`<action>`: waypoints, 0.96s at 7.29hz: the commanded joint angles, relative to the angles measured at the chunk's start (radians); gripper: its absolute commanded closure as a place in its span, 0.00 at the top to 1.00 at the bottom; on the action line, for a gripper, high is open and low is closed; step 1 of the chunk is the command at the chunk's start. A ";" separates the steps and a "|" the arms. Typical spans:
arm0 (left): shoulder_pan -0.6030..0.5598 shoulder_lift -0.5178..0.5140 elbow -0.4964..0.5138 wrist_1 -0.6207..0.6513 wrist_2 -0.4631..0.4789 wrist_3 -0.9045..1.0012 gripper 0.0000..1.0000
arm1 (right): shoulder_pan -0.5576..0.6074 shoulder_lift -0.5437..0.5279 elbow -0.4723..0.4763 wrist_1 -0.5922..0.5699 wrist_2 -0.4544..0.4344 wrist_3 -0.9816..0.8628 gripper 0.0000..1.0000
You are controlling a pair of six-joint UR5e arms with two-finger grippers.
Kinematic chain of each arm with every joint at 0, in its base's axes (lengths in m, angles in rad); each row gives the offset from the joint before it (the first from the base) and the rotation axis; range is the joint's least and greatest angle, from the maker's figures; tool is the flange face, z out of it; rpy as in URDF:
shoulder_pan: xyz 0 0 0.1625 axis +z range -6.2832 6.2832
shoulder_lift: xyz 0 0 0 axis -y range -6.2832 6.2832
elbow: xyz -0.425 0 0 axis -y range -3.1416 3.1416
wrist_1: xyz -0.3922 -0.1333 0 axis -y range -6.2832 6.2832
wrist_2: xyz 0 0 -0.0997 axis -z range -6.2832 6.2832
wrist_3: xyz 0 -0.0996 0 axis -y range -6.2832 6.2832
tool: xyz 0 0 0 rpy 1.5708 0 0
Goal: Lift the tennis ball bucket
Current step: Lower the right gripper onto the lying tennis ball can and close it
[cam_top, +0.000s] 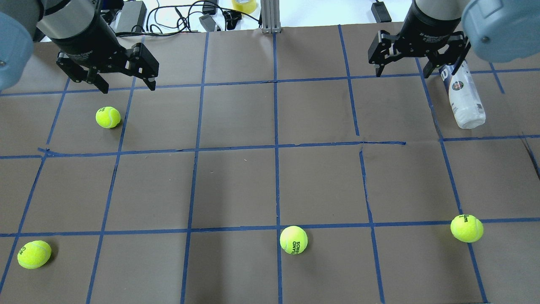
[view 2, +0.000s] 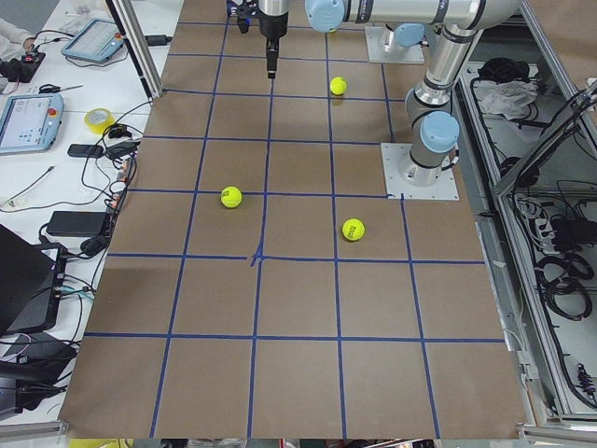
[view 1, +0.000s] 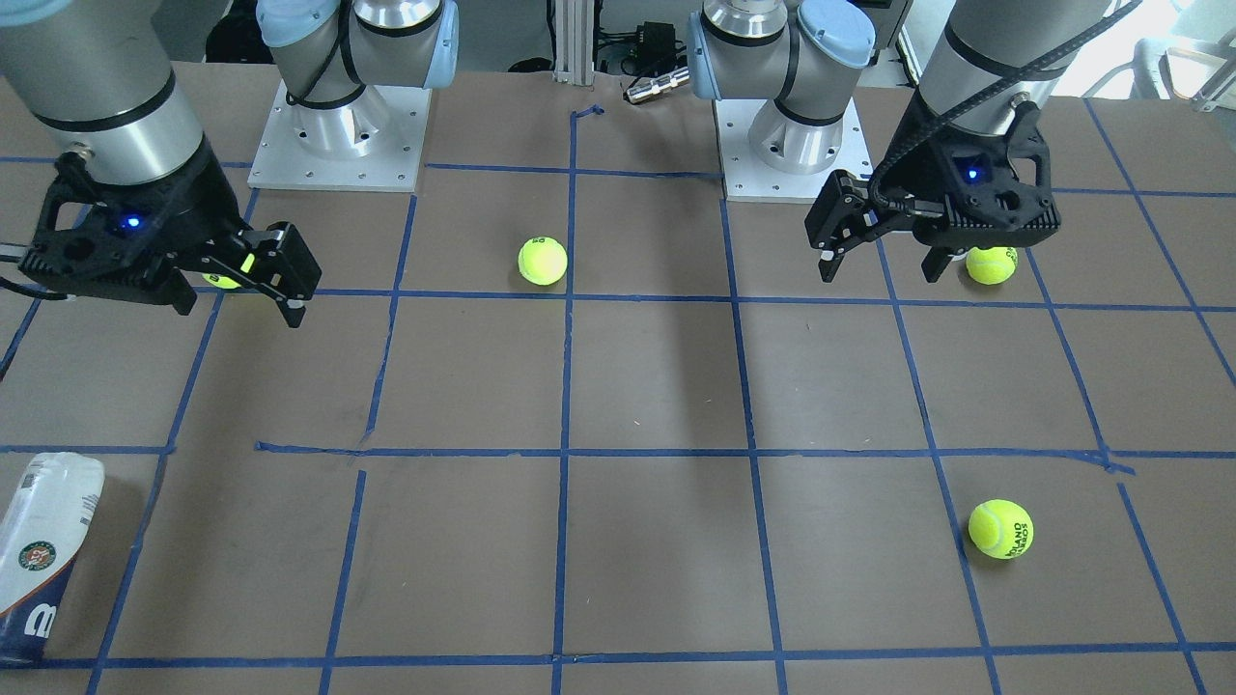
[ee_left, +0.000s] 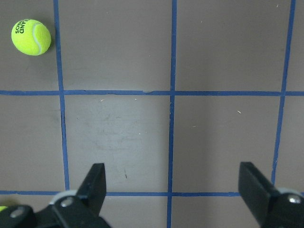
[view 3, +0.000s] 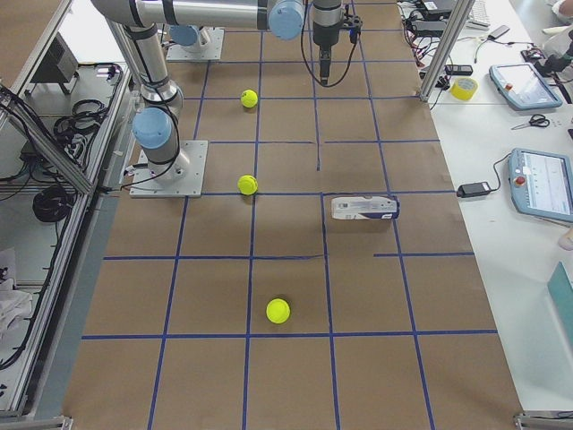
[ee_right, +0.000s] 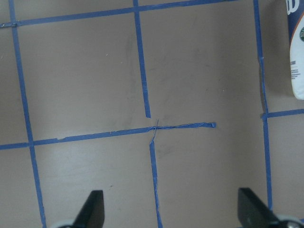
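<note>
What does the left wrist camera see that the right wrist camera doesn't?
Only the left wrist view shows a yellow-green tennis ball, up in its corner. Only the right wrist view shows the tennis ball bucket, at its right edge. Both show the brown table with blue tape lines and an open claw: the left claw and the right claw.

Below the wide-spread fingers of the right claw (cam_top: pixel 406 72) the brown paper counter (cam_top: pixel 270 185) is bare. The only thing close is the clear-plastic tube can with white and navy label (cam_top: pixel 464 99), lying well below the raised claw and off to its outer side with open counter along both long sides. A yellow-green tennis ball (cam_top: pixel 108 117) lies near the left claw (cam_top: pixel 127 88), on its robot side, and the counter between the two claws is open.
</note>
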 commanded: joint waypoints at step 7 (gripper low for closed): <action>0.000 -0.009 -0.001 0.003 0.002 0.001 1.00 | -0.350 0.338 -0.036 -0.198 -0.017 -0.392 1.00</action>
